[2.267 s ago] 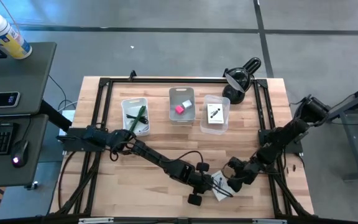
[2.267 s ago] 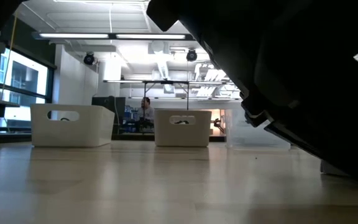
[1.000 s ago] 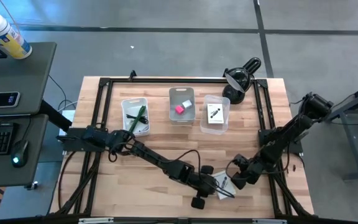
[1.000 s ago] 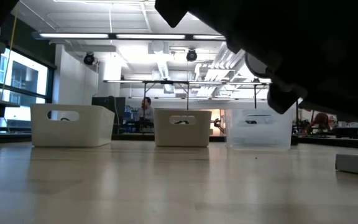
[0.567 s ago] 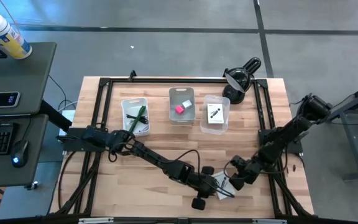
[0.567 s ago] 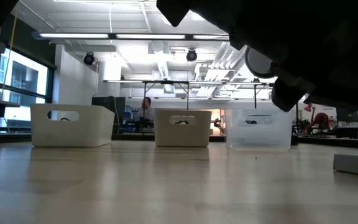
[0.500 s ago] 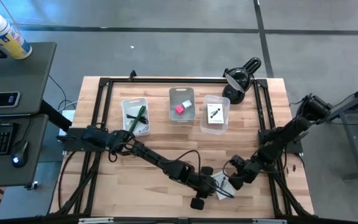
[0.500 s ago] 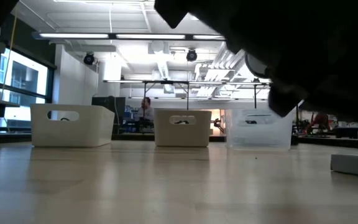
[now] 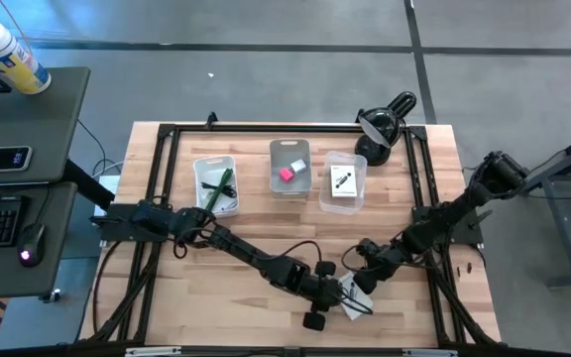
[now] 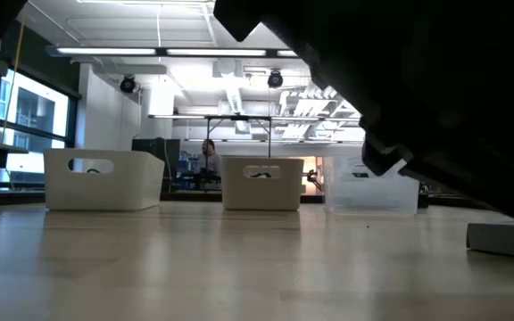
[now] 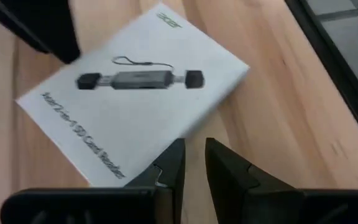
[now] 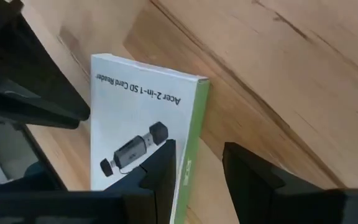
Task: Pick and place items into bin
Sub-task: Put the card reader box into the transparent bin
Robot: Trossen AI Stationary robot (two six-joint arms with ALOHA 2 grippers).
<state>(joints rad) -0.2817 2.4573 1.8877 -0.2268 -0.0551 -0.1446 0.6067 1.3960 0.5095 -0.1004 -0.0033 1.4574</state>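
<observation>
White box [image 12: 143, 130] shows green edge only from right wrist.

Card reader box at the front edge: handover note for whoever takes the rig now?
Left gripper: nearly shut, empty, at the box's edge.
Right gripper: part open, straddling the box's green side, not gripping.
Box lies flat on the table, front centre, between both grippers.
Done: pen in the left bin; pink block and white cube in the middle bin; one box in the clear bin.
Left: grasp this box, put it in a bin.
</observation>
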